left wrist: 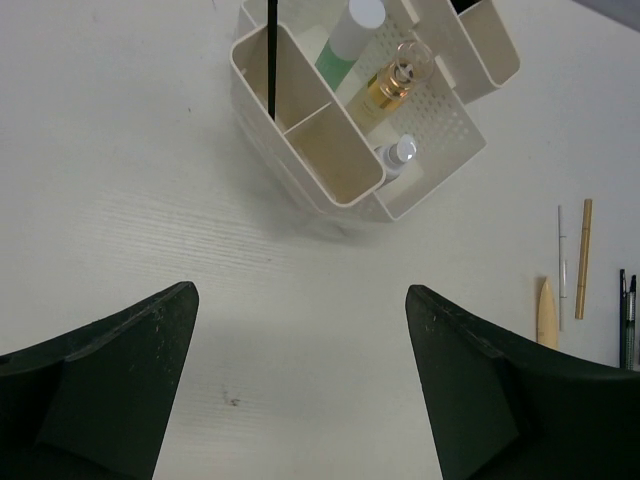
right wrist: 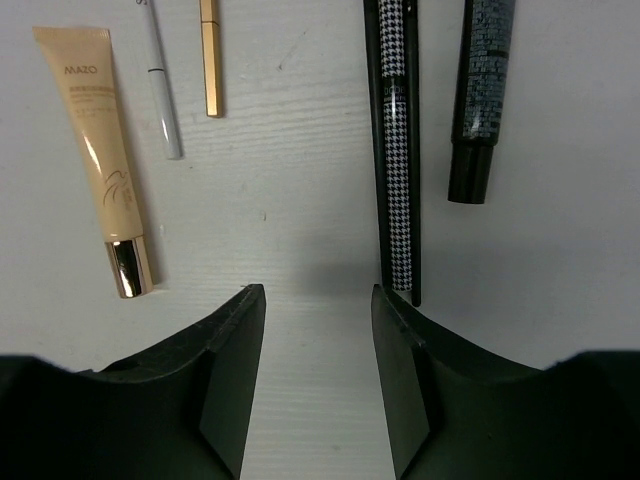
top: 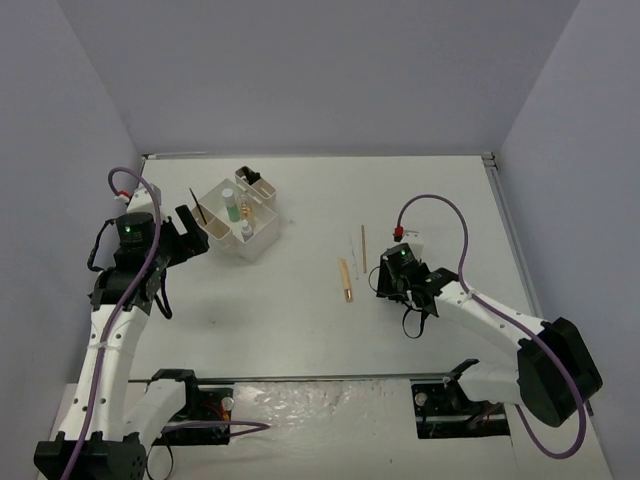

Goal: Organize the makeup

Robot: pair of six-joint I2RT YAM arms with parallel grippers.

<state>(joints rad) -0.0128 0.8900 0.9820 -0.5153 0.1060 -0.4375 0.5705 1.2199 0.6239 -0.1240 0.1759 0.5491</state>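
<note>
1. My left pincer [left wrist: 300, 400] hung wide open over the bare tabletop [left wrist: 120, 200]. Nothing sat between its fingers [left wrist: 100, 390].
2. Just beyond it stood the white box [left wrist: 445, 135], turned corner-on to me.
3. A thin black stick [left wrist: 272, 60] stood upright in one of the box's near compartments, leaning on the wall.
4. In the section behind the divider I counted three small bottles in a row: a pale green bottle [left wrist: 345, 50], a gold bottle [left wrist: 385, 85] and a grey-lilac bottle [left wrist: 398, 158].
5. My right pincer [right wrist: 318, 370] sat low over the tabletop well apart from the box, jaws drawn about halfway in and gripping nothing. Only bare surface showed in the gap.
6. A houndstooth pencil [right wrist: 398, 150] lay flat, pointing away from me. Its near end lined up with the tip of one finger [right wrist: 410, 380] rather than with the gap. I could not tell whether they touched.
7. A dark speckled stick [right wrist: 480, 100] lay beside the pencil, parallel and apart.
8. On the other side of the gap lay a tan tube [right wrist: 105, 160] with its shiny cap towards me, then a thin white stick [right wrist: 160, 90] and a gold stick [right wrist: 210, 60], none touching.
</note>
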